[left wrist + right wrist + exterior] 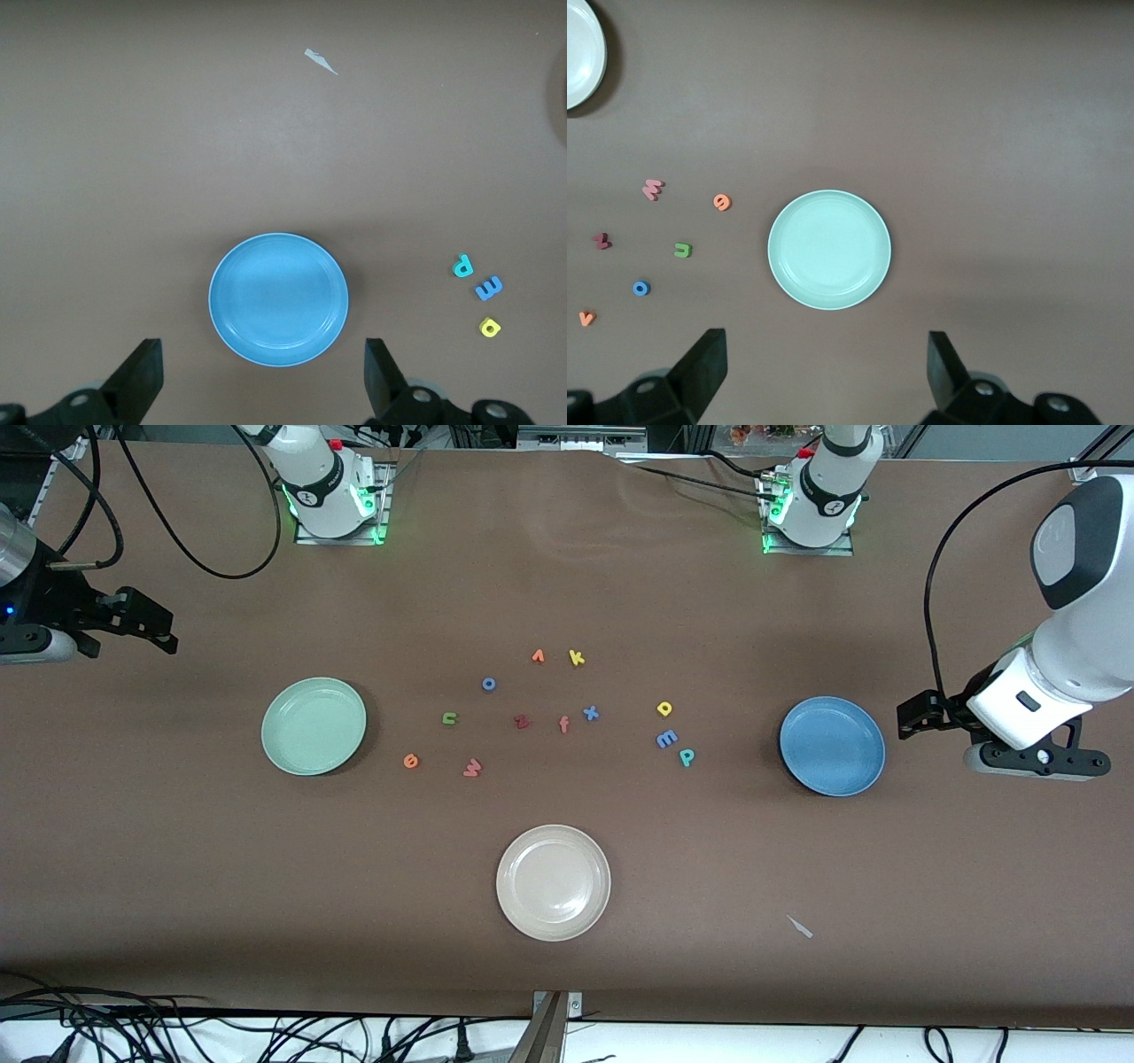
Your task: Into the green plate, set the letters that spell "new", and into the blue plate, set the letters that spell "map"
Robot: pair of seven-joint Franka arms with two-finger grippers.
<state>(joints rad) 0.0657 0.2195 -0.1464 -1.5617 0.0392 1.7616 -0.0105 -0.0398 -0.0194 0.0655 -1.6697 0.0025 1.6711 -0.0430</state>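
The green plate (314,726) (829,250) sits toward the right arm's end, with nothing in it. Beside it lie the olive "n" (449,719) (683,251), orange "e" (410,761) (722,202) and salmon "w" (472,767) (652,189). The blue plate (832,745) (278,298) is toward the left arm's end, also bare. Near it lie the yellow "a" (664,708) (490,327), blue "m" (666,738) (489,288) and teal "p" (687,757) (462,266). My left gripper (917,717) (264,372) hangs open over the table beside the blue plate. My right gripper (151,622) (824,367) hangs open over the table beside the green plate.
A cream-white plate (553,881) lies nearest the front camera. Spare letters lie mid-table: dark red "z" (523,722), orange-red "f" (563,724), blue "x" (590,712), blue "o" (488,684), yellow "k" (577,657) and an orange one (538,656). A paper scrap (800,926) lies by the front edge.
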